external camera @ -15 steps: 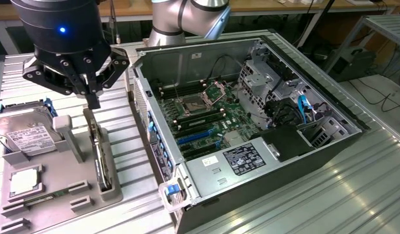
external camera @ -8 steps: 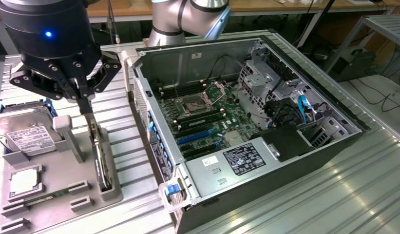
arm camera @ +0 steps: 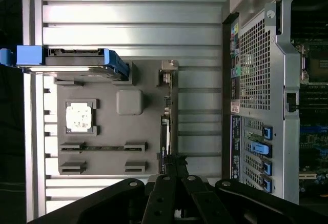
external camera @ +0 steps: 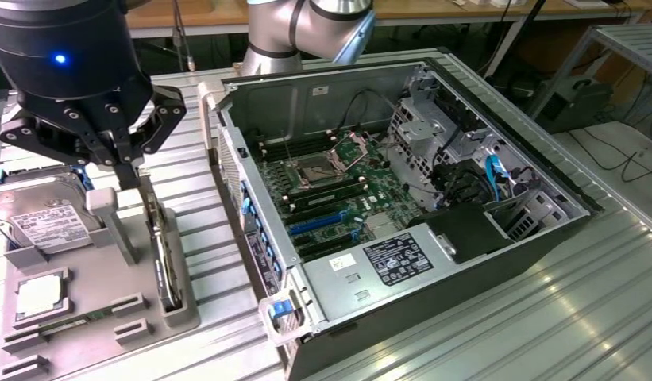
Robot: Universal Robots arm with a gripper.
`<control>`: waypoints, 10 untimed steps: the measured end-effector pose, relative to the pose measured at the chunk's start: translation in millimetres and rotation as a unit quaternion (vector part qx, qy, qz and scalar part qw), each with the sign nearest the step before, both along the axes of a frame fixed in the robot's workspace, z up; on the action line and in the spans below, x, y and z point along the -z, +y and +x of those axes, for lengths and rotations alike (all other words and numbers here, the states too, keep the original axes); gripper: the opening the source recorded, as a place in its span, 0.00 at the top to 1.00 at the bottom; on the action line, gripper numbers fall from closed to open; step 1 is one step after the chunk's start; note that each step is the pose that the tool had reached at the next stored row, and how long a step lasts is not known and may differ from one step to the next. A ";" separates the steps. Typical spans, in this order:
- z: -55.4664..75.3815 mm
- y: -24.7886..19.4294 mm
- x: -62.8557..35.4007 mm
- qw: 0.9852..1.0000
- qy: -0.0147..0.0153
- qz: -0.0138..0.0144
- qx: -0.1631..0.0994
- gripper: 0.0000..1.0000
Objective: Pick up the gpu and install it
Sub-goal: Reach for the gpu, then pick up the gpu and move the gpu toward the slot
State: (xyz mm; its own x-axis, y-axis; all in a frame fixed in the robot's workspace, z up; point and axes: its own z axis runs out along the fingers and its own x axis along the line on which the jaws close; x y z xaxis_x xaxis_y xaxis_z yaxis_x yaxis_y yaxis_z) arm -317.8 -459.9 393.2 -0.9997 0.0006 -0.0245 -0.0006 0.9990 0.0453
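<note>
The gpu [external camera: 161, 246] is a thin dark card standing on edge in a slot along the grey holder tray [external camera: 103, 270], on the exterior view's left. The wrist view looks down on the gpu [arm camera: 165, 126] edge-on, at the tray [arm camera: 107, 131] side facing the computer. My gripper [external camera: 132, 176] hangs above the card's far end with its black fingers together and nothing between them. In the wrist view the gripper [arm camera: 175, 163] has its tips closed over one end of the card. The open computer case [external camera: 304, 103] lies beside the tray, its motherboard [external camera: 337, 198] and blue card slots [external camera: 315, 226] exposed.
A silver hard drive [external camera: 40, 222] with blue rails [arm camera: 72, 60] and a processor chip [external camera: 37, 295] also sit in the tray. The case's perforated rear panel [arm camera: 256, 80] faces the tray. Cables and a drive cage [external camera: 484, 182] crowd the case's far side. Ribbed metal table [external camera: 538, 317] surrounds everything.
</note>
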 end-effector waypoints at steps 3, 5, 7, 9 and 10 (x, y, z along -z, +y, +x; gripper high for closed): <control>-1.5 -0.8 -0.1 1.000 0.000 0.000 -0.001 0.89; -1.6 -0.8 0.0 1.000 0.000 0.000 -0.001 0.89; -1.5 -0.8 0.0 1.000 0.000 0.000 -0.001 0.89; -1.6 -0.8 0.0 1.000 0.000 0.000 -0.001 0.89; -1.5 -0.8 0.0 1.000 0.000 0.000 -0.001 0.89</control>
